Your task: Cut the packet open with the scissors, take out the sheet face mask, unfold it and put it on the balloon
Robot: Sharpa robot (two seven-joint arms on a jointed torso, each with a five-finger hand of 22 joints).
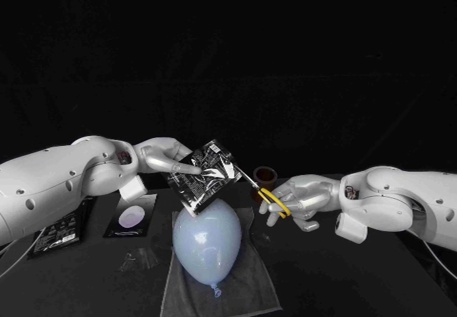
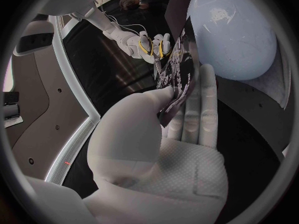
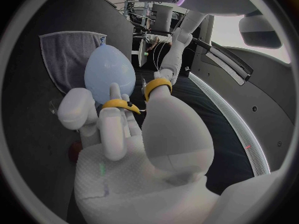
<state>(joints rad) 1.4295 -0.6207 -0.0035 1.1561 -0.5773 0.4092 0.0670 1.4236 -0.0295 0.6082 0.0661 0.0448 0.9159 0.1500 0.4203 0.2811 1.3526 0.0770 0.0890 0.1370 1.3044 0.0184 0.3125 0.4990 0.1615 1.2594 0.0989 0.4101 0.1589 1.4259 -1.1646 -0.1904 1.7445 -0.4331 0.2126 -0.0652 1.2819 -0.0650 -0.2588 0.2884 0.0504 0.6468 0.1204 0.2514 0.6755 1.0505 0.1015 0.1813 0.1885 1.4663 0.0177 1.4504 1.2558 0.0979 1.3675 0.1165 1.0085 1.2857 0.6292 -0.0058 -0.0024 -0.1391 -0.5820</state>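
- Fingers and thumb of the left hand (image 1: 167,157) pinch the black foil packet with white print (image 1: 205,175), holding it tilted in the air just above the top end of the pale blue balloon (image 1: 207,241)
- The right hand (image 1: 297,198) grips the yellow-handled scissors (image 1: 259,190), fingers through the loops; the blades point at the packet's right corner and seem to meet its edge
- The balloon lies on a grey cloth (image 1: 247,284) on the black table (image 1: 381,277), knot toward the robot
- Two flat black packets (image 1: 62,234) lie below the left arm
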